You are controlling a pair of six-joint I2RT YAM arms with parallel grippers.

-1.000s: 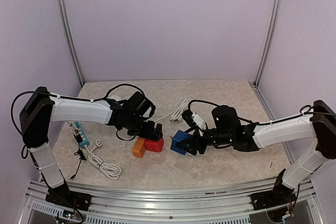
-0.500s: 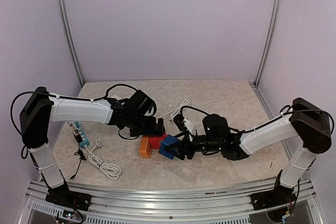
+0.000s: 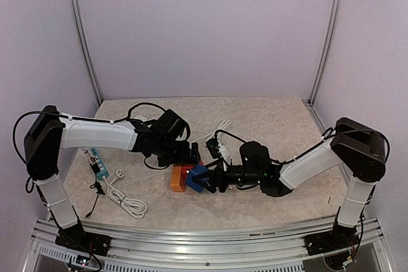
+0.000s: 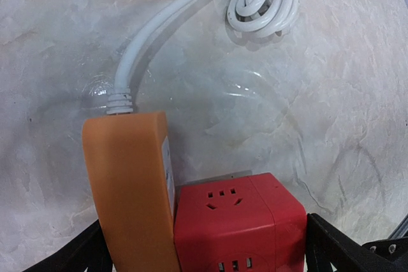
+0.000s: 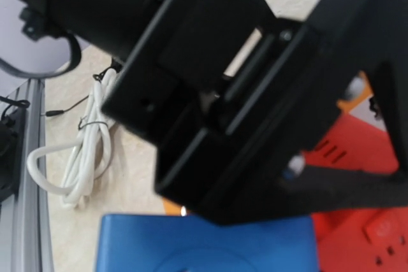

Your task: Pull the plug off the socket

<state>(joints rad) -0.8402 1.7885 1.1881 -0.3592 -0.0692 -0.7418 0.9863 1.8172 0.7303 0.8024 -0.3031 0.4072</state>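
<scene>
A red socket cube (image 3: 187, 170) sits with a flat orange plug (image 3: 176, 179) against its left side. In the left wrist view the orange plug (image 4: 127, 189) and red cube (image 4: 239, 221) lie side by side between my left gripper's (image 4: 213, 253) fingers (image 4: 344, 250), which are open around the pair. A white cord leaves the orange plug. My right gripper (image 3: 213, 178) is shut on a blue cube (image 3: 197, 178), which is pressed against the red cube's right side. In the right wrist view the blue cube (image 5: 204, 246) fills the bottom, and my left gripper's black body blocks most of the rest.
A coiled white cable (image 3: 124, 199) and a teal power strip (image 3: 97, 160) lie at the left. Another white cable bundle (image 3: 220, 130) lies behind the cubes and shows in the left wrist view (image 4: 264, 4). The two grippers are nearly touching.
My right arm has moved left with the blue cube until it meets the red cube. My left gripper has turned slightly over the red and orange pair.
</scene>
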